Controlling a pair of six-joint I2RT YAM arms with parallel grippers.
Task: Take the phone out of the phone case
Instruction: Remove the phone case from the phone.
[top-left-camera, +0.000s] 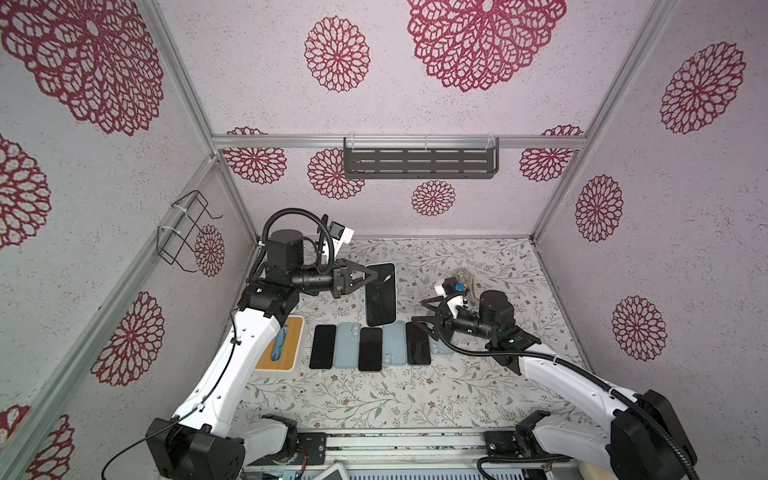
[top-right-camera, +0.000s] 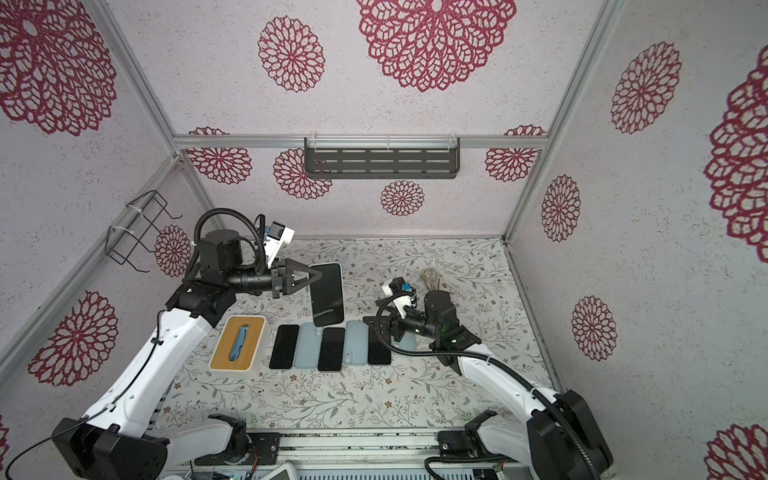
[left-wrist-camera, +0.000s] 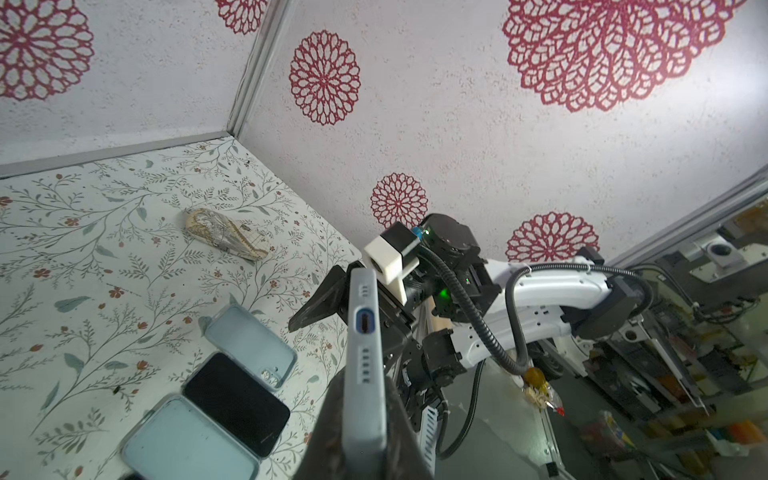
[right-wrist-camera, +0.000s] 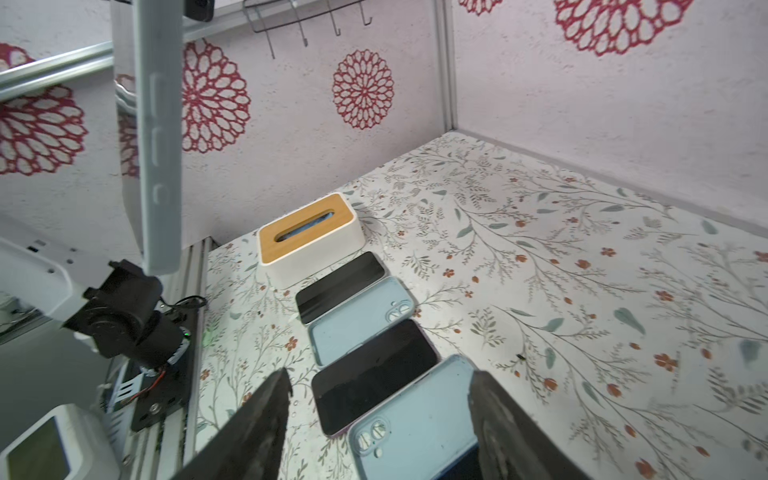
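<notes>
Two robot arms reach over a table (top-left-camera: 374, 399) covered in a leafy floral print, shown from overhead and from each wrist. Nearest the arms' bases, a row of phones and cases (top-left-camera: 370, 349) lies flat, side by side: dark bare phones alternate with empty pale blue cases. A white tissue box (top-left-camera: 279, 343) with a wooden top sits at the row's left end. At the row's right end the right gripper (right-wrist-camera: 378, 432) hangs well above the last items, its jaws wide apart and holding nothing. Farther back and raised off the table, the left gripper (top-left-camera: 369, 276) is clamped on one long side of the phone (top-left-camera: 380, 295). The phone is seated in its pale blue phone case (left-wrist-camera: 365, 353), dark screen turned toward the overhead cameras. Beyond it a small netted bundle (top-left-camera: 461, 277) rests near the back of the table, and a dark slotted shelf (top-left-camera: 419, 158) hangs on the rear wall. Several things could go wrong from here. The left jaws appear to pinch screen and case back together, so any push to free the phone may fight that grip. The hold is at one edge only, so pressure from the right gripper could swing the phone or slip it loose onto the row below.
</notes>
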